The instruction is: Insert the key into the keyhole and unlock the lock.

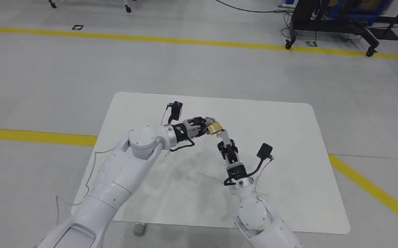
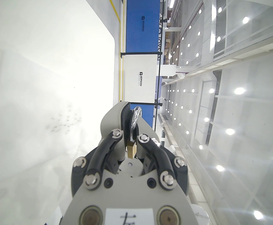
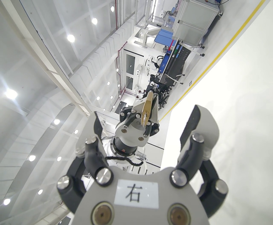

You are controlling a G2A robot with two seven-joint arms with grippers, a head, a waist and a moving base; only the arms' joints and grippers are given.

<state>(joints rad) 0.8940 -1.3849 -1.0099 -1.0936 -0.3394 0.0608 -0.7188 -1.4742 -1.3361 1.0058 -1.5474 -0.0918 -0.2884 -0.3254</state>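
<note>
Here, nearest us, we see the right gripper (image 3: 146, 118) angled upward above the white surface (image 1: 287, 193), its fingers spread wide around nothing. Just beyond, the left gripper (image 2: 134, 121) has its fingers closed on the brass lock (image 3: 148, 104), held clear of the surface, a silver key (image 3: 144, 118) at the end facing us. A yellow floor line (image 1: 190, 40) lies far beyond.
</note>
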